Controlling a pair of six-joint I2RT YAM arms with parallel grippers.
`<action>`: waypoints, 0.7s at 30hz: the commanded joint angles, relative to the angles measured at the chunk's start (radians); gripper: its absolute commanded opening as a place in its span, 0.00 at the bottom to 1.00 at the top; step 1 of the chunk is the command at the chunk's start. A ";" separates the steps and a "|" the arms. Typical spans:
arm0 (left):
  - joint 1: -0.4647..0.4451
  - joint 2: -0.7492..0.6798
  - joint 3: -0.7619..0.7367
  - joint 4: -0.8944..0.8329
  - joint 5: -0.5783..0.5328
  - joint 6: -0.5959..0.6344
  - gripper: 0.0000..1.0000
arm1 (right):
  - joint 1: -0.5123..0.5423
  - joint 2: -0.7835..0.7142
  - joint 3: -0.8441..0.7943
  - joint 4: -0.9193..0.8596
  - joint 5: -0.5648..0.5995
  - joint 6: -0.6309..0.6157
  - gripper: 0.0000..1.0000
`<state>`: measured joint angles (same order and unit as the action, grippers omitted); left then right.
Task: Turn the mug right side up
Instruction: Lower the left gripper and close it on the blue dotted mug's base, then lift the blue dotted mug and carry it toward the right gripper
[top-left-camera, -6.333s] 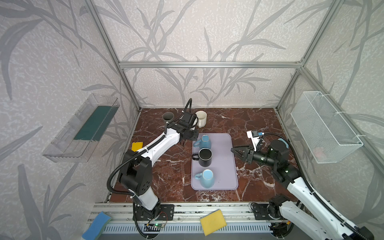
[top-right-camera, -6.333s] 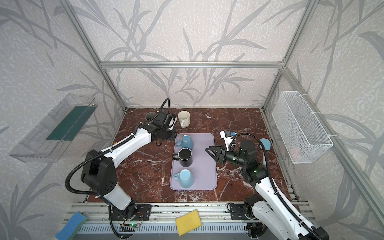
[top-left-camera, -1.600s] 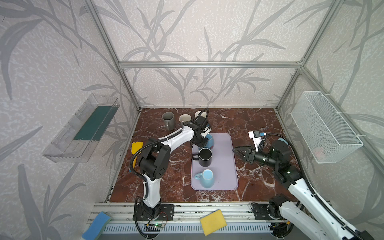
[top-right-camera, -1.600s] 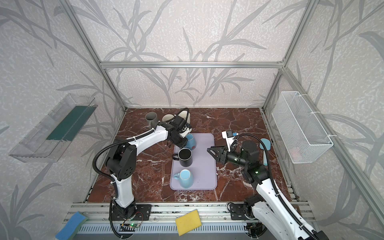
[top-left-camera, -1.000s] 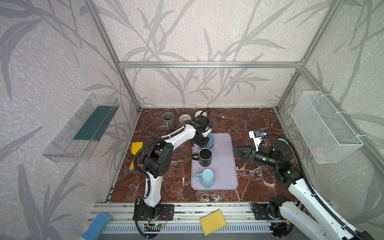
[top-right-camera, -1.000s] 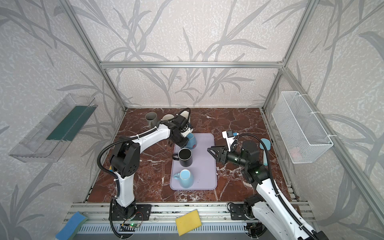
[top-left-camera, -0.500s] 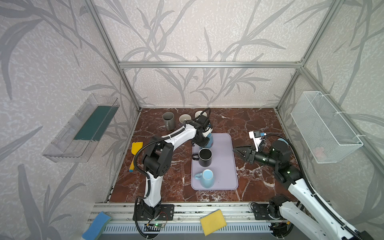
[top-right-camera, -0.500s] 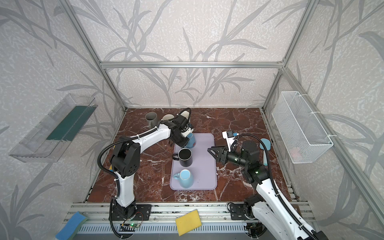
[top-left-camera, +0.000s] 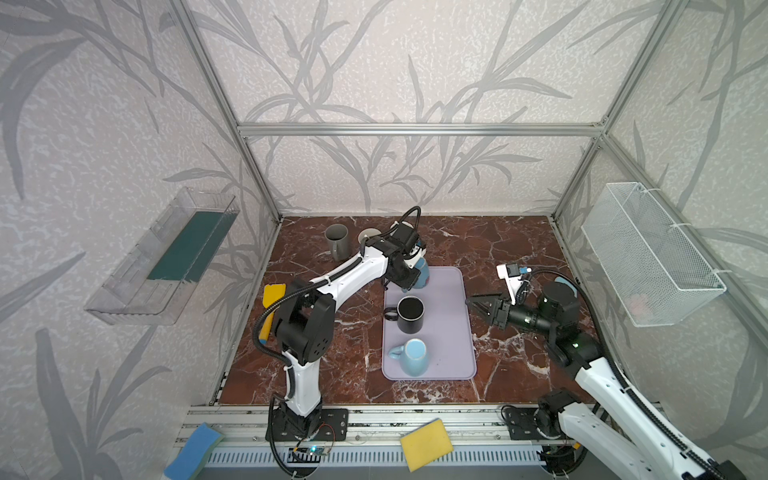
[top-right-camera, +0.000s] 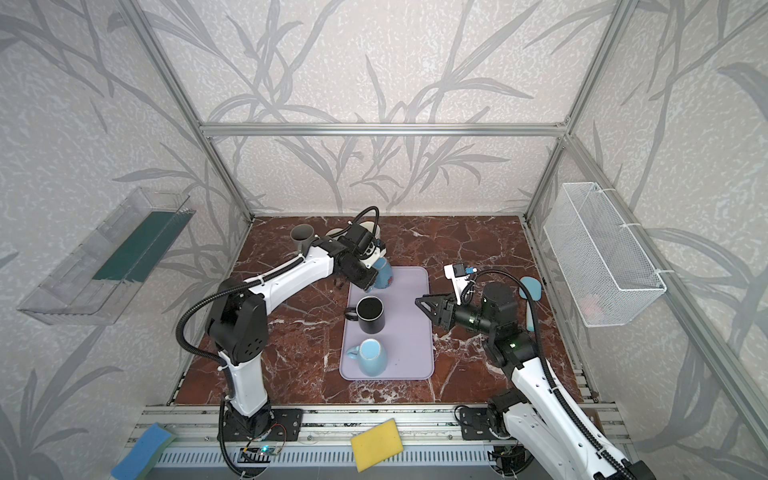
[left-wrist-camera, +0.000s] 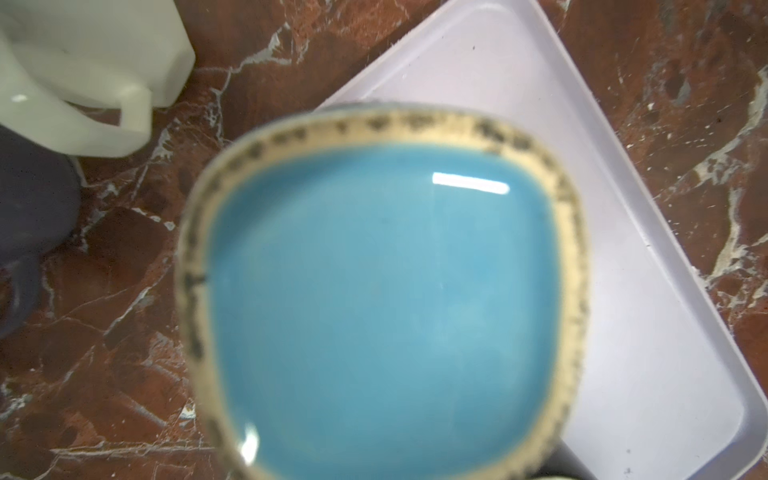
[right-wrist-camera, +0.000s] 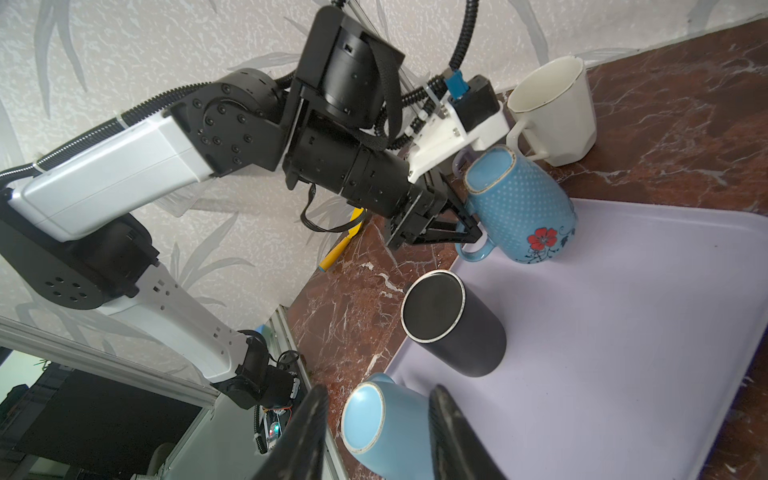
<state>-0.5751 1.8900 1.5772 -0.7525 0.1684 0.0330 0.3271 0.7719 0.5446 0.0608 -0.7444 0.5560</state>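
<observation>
Blue dotted mug with red flower, bottom up, handle clenched in left jaws; right jaws parted, empty.

top views: high front, whole scene | left wrist: tight over mug base | right wrist: low, across tray

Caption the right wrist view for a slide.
Left pincer grips the tilted dotted mug by its handle at the tray corner.

Glossy glazed mug, matt lilac plastic tray, polished marble tabletop
</observation>
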 joint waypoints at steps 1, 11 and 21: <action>-0.004 -0.065 0.044 0.042 0.034 -0.017 0.01 | -0.006 -0.006 -0.012 0.009 -0.006 -0.008 0.41; -0.004 -0.148 -0.008 0.145 0.148 -0.094 0.00 | -0.007 -0.001 -0.039 0.037 0.002 0.017 0.41; -0.005 -0.250 -0.139 0.356 0.271 -0.208 0.00 | -0.007 0.028 -0.071 0.100 0.005 0.074 0.42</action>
<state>-0.5751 1.6974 1.4494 -0.5262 0.3725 -0.1356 0.3264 0.7910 0.4923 0.1059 -0.7406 0.6052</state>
